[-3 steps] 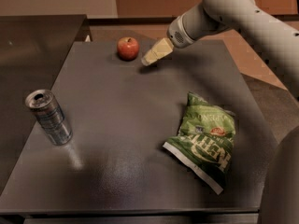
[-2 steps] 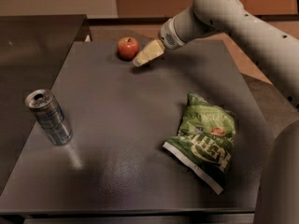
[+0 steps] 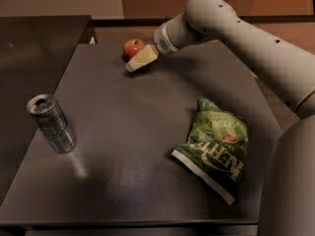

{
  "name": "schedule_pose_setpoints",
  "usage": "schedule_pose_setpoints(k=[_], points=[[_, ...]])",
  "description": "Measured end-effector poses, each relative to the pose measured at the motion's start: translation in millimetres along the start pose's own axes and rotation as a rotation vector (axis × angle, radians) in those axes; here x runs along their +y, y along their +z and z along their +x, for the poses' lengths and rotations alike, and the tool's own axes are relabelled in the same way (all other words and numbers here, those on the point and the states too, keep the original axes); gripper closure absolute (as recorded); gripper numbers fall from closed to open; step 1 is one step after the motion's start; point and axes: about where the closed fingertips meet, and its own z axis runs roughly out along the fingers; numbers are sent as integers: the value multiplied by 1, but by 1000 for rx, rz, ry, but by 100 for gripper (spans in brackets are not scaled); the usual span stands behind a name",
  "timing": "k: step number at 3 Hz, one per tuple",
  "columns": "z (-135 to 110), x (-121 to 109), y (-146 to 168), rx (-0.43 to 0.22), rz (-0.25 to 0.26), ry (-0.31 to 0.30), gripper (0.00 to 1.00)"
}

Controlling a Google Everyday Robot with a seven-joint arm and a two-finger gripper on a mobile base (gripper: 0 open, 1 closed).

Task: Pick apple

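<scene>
The apple [image 3: 131, 46], small, round and red, sits near the far edge of the dark table [image 3: 123, 132]. My gripper [image 3: 140, 59], a cream-coloured tip on the pale arm [image 3: 236, 33], reaches in from the upper right. It is right next to the apple, just in front of it and to its right, low over the table. Its tip partly overlaps the apple's lower right side. I cannot tell whether it touches the apple.
A silver can [image 3: 50, 123] stands upright at the table's left side. A green chip bag [image 3: 215, 147] lies at the right front. A second dark surface [image 3: 34, 48] adjoins on the left. The robot's body [image 3: 290, 181] fills the lower right corner.
My gripper has moved left towards the apple, from a gap to its right to right beside it. The apple, can and bag have not moved.
</scene>
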Motion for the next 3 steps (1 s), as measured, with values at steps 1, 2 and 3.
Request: schedule_pose_setpoints(k=[1,2,3], points=[[-5,-4,10,-1,15,0,0],[-6,-10,17,-3,23,7,0],[-6,-13,21,-8,16,19,17]])
